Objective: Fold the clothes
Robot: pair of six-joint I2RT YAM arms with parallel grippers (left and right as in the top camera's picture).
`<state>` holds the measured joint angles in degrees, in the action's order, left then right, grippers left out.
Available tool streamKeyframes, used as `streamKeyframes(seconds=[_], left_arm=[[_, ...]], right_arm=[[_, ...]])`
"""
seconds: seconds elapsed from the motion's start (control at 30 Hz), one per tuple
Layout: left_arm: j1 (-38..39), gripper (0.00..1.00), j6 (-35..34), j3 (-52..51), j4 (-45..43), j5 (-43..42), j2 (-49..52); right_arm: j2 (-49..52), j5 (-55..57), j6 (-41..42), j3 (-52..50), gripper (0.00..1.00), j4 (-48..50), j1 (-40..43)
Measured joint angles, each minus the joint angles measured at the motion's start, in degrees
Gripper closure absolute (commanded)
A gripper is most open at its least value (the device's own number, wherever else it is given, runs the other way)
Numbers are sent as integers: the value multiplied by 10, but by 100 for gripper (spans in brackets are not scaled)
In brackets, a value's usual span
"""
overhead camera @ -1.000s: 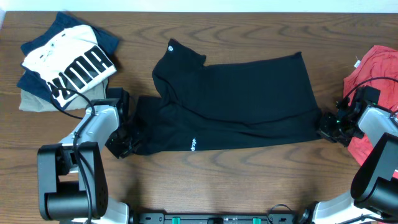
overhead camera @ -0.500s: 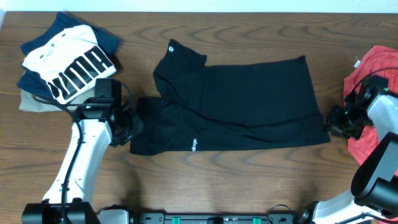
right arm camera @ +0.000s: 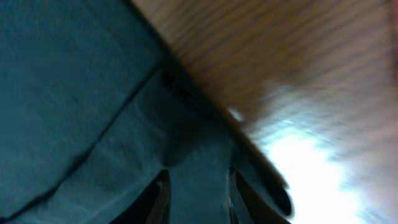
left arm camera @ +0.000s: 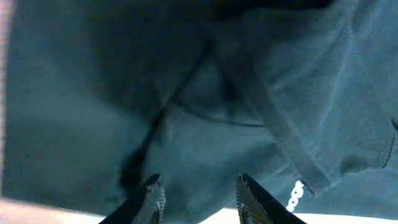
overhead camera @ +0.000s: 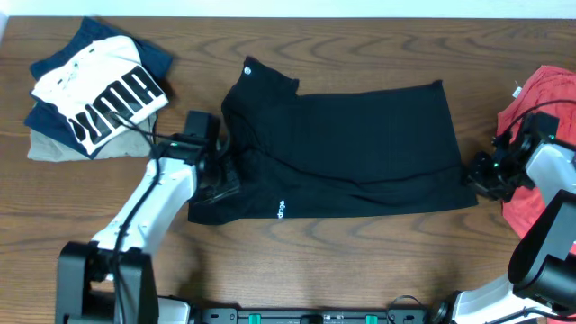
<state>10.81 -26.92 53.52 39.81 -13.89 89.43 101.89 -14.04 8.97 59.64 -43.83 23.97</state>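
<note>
Nearest the robot, a strip of bare desk (overhead camera: pixel 315 261) fronted the black garment (overhead camera: pixel 360 144), which lay spread flat across the middle of the wood. Its white lettering (overhead camera: pixel 280 210) ran by the near hem, and its hexagon logo (overhead camera: pixel 248 65) showed on the flap at the far left corner.

The left end effector (overhead camera: pixel 219 177) hung low over the garment's left end, fingers apart with nothing pinched between them. Below it the cloth was rumpled and doubled over, so it seemed placed to take up that edge for a fold.

The right end effector (overhead camera: pixel 477 171) sat at the near right corner, fingers likewise apart and both over the cloth, just inside its edge. The blurred wrist view did not show whether the pads touched fabric. An arm at each end suited lifting both sides together.

Farther off, a white PUMA shirt (overhead camera: pixel 108 99) topped a folded pile at far left. A red T-shirt (overhead camera: pixel 540 99) lay at the right edge, clear of the garment.
</note>
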Motion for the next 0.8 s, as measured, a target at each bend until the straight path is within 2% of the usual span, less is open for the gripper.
streamKeyframes(seconds=[0.47,0.57,0.73,0.8], left_arm=[[14,61,0,-2,-32,3,60],[14,61,0,-4,-36,6,70],[14,61,0,-5,-43,7,80],[14,60,0,-5,-44,7,80]], right_arm=[[0,-42,0,-31,77,73,0],[0,-43,0,-31,82,73,0],[0,-44,7,-31,99,88,0],[0,-45,17,-31,99,95,0]])
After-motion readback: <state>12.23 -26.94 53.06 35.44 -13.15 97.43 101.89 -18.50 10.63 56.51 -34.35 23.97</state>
